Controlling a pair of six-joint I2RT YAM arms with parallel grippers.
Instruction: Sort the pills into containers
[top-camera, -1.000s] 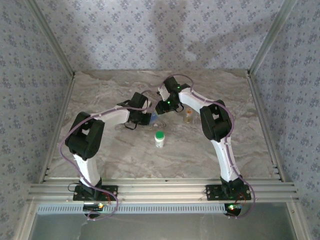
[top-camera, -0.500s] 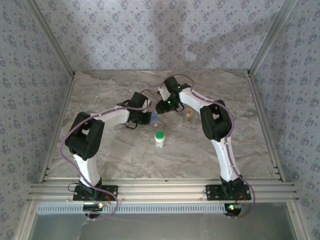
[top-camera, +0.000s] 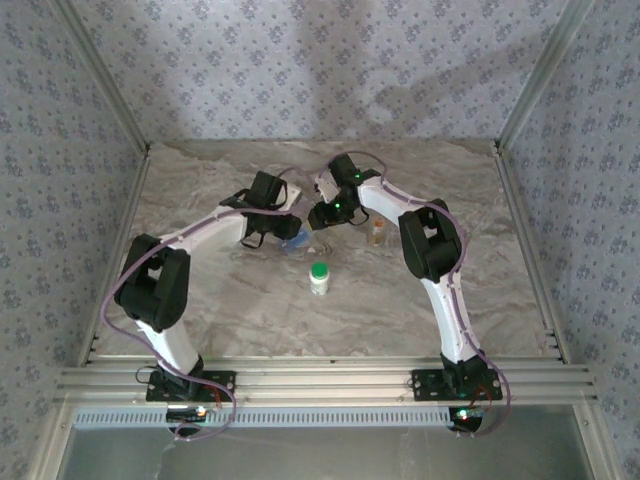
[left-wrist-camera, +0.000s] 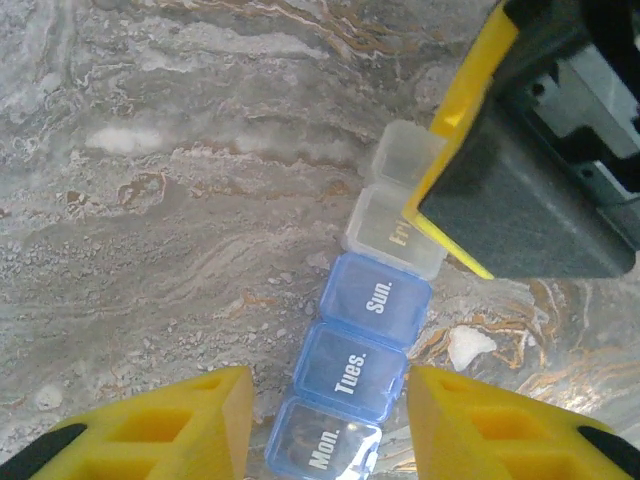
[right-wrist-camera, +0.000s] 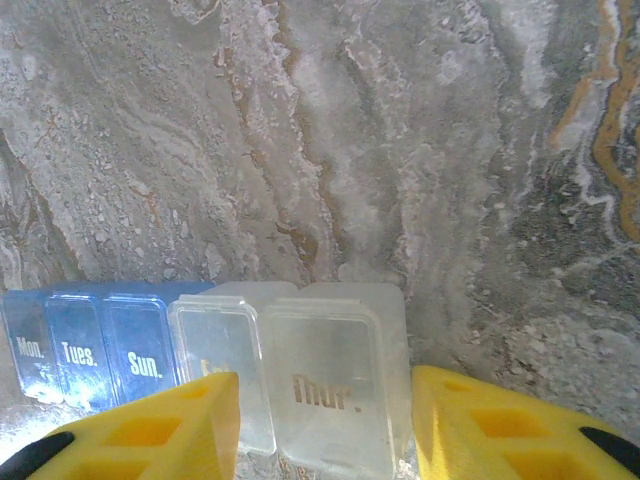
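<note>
The weekly pill organizer (left-wrist-camera: 365, 330) lies on the marble table, with blue Mon., Tues. and Sun. cells and clear Fri. and Thur. cells (right-wrist-camera: 335, 390). My left gripper (left-wrist-camera: 328, 388) is open and hovers over the blue end, its yellow fingers either side of the Mon. and Tues. cells. My right gripper (right-wrist-camera: 325, 385) is open over the clear end, straddling the Thur. cell. In the top view both grippers, left (top-camera: 288, 238) and right (top-camera: 322, 222), meet at the organizer (top-camera: 300, 243). No loose pills are visible.
A white bottle with a green cap (top-camera: 319, 277) stands just in front of the organizer. A small amber bottle (top-camera: 377, 233) stands to the right of the right gripper. The right gripper's black body and a yellow finger (left-wrist-camera: 455, 150) crowd the organizer's far end.
The left arm has swung: its elbow moved left and its wrist moved back from the organizer's near end. The right arm has stayed put.
</note>
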